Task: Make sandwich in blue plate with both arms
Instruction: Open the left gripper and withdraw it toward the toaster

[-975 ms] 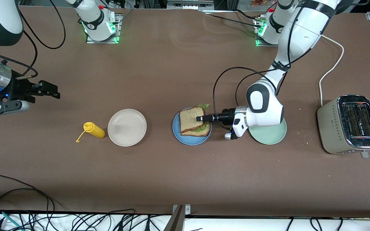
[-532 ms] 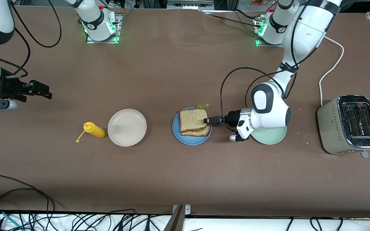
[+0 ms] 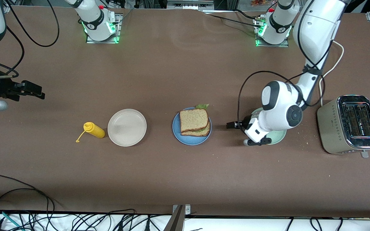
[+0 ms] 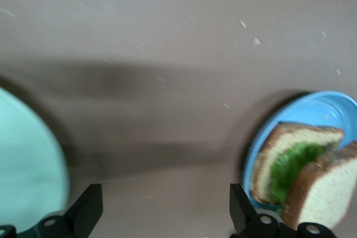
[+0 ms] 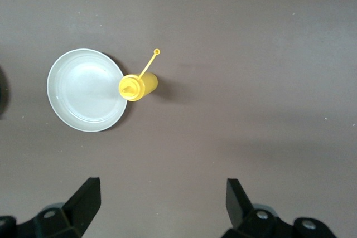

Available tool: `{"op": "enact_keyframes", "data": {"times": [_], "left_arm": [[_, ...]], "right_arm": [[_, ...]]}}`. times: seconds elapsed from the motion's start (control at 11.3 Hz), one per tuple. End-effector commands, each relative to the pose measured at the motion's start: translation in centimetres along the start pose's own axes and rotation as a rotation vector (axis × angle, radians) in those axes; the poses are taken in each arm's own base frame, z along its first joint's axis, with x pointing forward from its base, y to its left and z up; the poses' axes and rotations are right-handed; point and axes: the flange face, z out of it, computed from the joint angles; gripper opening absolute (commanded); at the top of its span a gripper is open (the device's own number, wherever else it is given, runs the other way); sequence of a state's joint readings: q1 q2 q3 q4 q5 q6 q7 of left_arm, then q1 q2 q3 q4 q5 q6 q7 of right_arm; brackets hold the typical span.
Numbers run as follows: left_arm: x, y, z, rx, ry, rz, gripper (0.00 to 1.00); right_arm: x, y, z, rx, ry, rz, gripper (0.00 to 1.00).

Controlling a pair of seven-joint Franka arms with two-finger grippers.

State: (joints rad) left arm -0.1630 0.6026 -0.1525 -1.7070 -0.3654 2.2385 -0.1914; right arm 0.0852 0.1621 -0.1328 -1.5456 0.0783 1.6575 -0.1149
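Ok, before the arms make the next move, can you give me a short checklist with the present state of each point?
1. Sandwich lies on the blue plate, lettuce between the slices: ok.
2. Left gripper open, holding nothing, clear of the sandwich: ok.
3. Left gripper low over bare table between the blue plate and the green plate: ok.
4. Right gripper open, empty, waiting high at the right arm's end: ok.
5. Top slice squarely on the bottom slice: not ok, it sits offset.

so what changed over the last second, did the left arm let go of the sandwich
Yes. The left gripper let go of the top slice and drew back off the sandwich toward the green plate, fingers open. The right gripper, also open, slid farther toward its own end of the table. Sandwich, blue plate, yellow bottle, white plate and toaster stayed put.
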Motion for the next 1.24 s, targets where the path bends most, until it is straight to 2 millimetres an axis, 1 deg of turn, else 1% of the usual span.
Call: {"op": "enact_keyframes", "data": {"times": [0.0, 0.09, 0.18, 0.27, 0.35, 0.44, 0.53, 0.62, 0.71, 0.8, 0.89, 0.98, 1.06, 1.15], "left_arm": [[0.7, -2.9, -9.0, 0.122, 0.075, 0.035, 1.00], [1.1, -4.2, -12.2, 0.173, 0.103, 0.047, 1.00], [1.2, -5.4, -16.0, 0.201, 0.125, 0.038, 1.00], [1.3, -7.1, -20.2, 0.214, 0.152, 0.012, 1.00], [0.6, -8.3, -24.1, 0.245, 0.165, -0.003, 1.00], [-0.7, -9.7, -28.5, 0.302, 0.185, 0.006, 1.00], [-2.0, -10.5, -31.5, 0.319, 0.176, 0.039, 1.00], [-3.5, -11.3, -34.4, 0.329, 0.147, 0.069, 1.00], [-4.6, -11.5, -36.3, 0.336, 0.118, 0.073, 1.00], [-5.4, -10.9, -38.5, 0.330, 0.117, 0.070, 1.00], [-6.2, -9.7, -40.4, 0.331, 0.133, 0.071, 1.00], [-7.1, -9.0, -41.9, 0.346, 0.149, 0.070, 1.00], [-8.8, -9.5, -43.9, 0.345, 0.178, 0.060, 1.00], [-10.0, -9.4, -44.6, 0.326, 0.184, 0.064, 1.00]], "right_arm": [[-0.7, 0.6, -1.4, -0.045, 0.016, 0.001, 1.00], [-0.6, 0.6, -1.3, -0.044, 0.013, 0.001, 1.00], [-0.6, 0.4, -1.0, -0.044, 0.004, 0.003, 1.00], [-0.3, 0.2, -0.5, -0.044, -0.004, 0.003, 1.00], [-0.3, 0.2, -0.5, -0.045, -0.004, 0.003, 1.00], [-0.3, -0.2, -0.6, -0.041, -0.002, 0.000, 1.00], [-0.2, -0.4, -0.6, -0.035, 0.000, -0.001, 1.00], [-0.1, -1.0, -1.0, -0.032, 0.014, -0.009, 1.00], [0.1, -3.0, -1.4, -0.043, 0.023, -0.021, 1.00], [0.2, -4.0, -1.8, -0.056, 0.036, 0.017, 1.00], [0.2, -4.3, -1.9, -0.047, 0.040, 0.051, 1.00], [0.2, -4.4, -1.9, -0.049, 0.040, 0.046, 1.00], [0.2, -4.4, -1.9, -0.057, 0.039, 0.034, 1.00], [0.3, -4.3, -1.8, -0.060, 0.038, 0.029, 1.00]]}}
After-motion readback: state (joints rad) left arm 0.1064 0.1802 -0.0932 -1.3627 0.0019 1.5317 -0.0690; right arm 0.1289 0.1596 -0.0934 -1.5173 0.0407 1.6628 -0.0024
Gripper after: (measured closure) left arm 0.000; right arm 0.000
